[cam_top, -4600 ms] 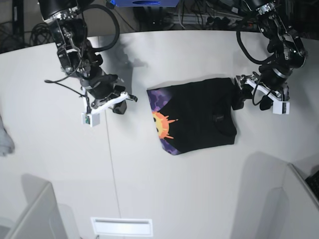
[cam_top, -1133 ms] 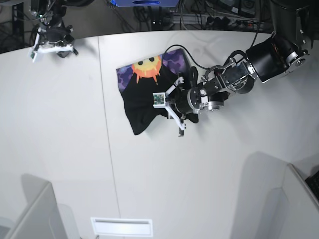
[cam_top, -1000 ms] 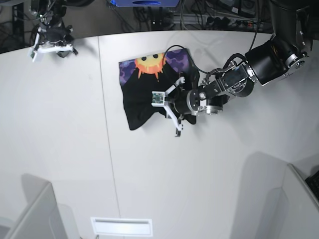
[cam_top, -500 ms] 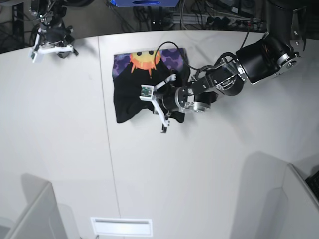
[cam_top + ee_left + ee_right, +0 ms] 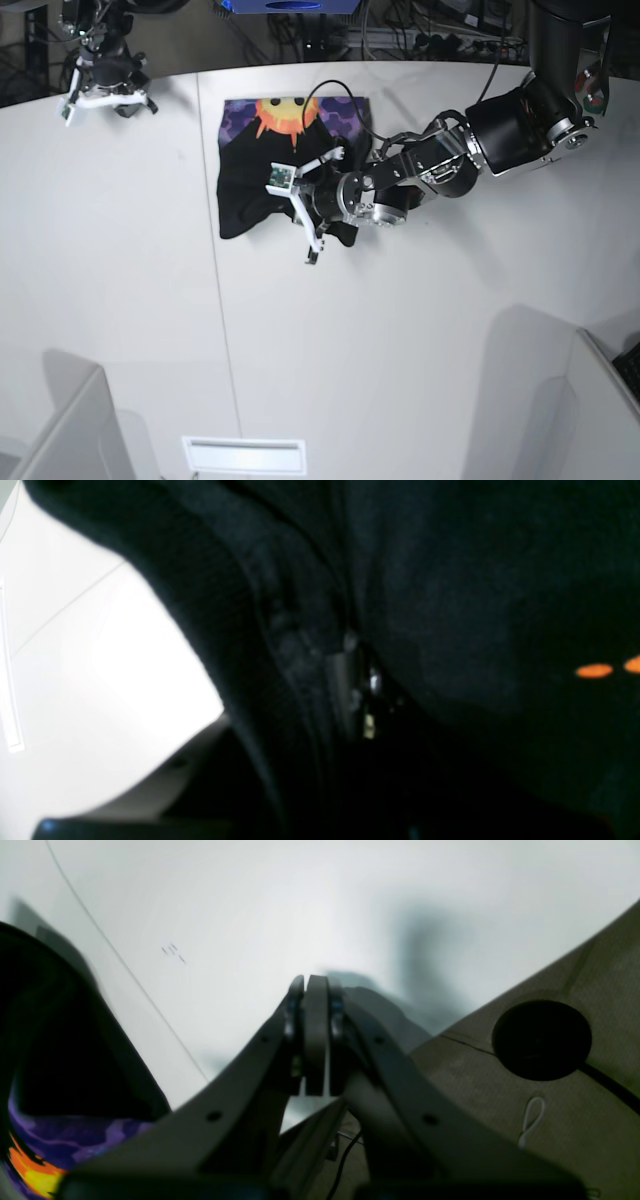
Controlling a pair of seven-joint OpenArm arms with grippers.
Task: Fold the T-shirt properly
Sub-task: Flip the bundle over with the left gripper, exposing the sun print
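Observation:
The black T-shirt [image 5: 262, 175] lies bunched at the back middle of the white table [image 5: 400, 330], its purple print and orange sun face [image 5: 285, 108] facing up at the far edge. My left gripper [image 5: 325, 205] reaches in from the right and is shut on the shirt's black right part. In the left wrist view black cloth [image 5: 450, 605] fills the frame around the dim gripper [image 5: 357, 690]. My right gripper [image 5: 105, 97] hangs at the far back left, shut and empty [image 5: 310, 1040]; the shirt [image 5: 75, 1075] shows at that view's lower left.
A seam line [image 5: 218, 300] runs front to back across the table. A white slotted plate [image 5: 243, 455] sits at the front edge. Grey partitions stand at the front left [image 5: 60, 430] and front right [image 5: 560, 400]. Cables lie behind the table's back edge [image 5: 420, 40].
My left gripper has dragged the shirt left and toward the back; the sun print has slid to the far edge. The right arm has stayed at the back left over the last second.

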